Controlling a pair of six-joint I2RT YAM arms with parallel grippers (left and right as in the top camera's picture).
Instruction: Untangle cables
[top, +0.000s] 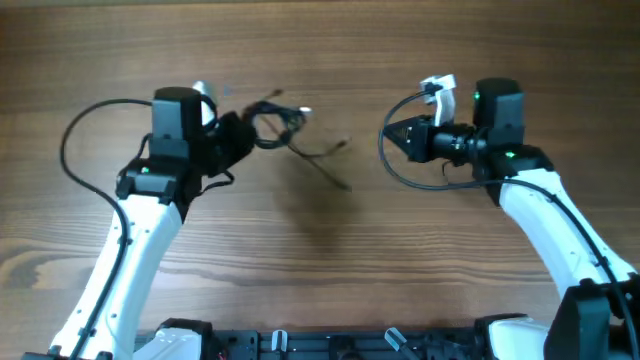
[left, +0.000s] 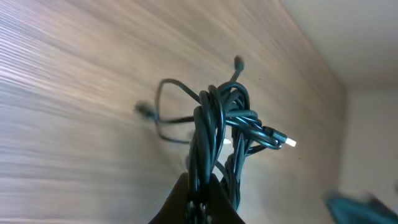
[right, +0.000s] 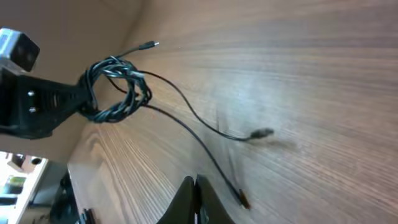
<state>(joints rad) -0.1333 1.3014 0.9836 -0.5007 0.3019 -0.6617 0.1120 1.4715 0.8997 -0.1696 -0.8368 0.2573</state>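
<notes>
A wooden desk (top: 320, 270) seen from above, with a white robot arm reaching in from each lower corner. The left end effector (left: 199, 190) is clamped tight on the cables (left: 217, 118), a bunch of thin dark-green cords wound into a knotted coil. The coil is held off the desk, left of centre and towards the far edge. A silvery plug (left: 287, 142) sticks out of the coil on one side.

Two loose strands trail from the coil towards the middle of the desk. One ends in a dark plug (right: 261, 132) that looks blurred. The other runs on to a small tip close to the right arm's fingers. A third short end with a small plug (right: 149, 45) pokes out of the far side of the coil.

The right end effector (right: 195, 186) is pinched fully closed with nothing between its fingers. It points left at the coil from the right of centre, apart from the cords.
</notes>
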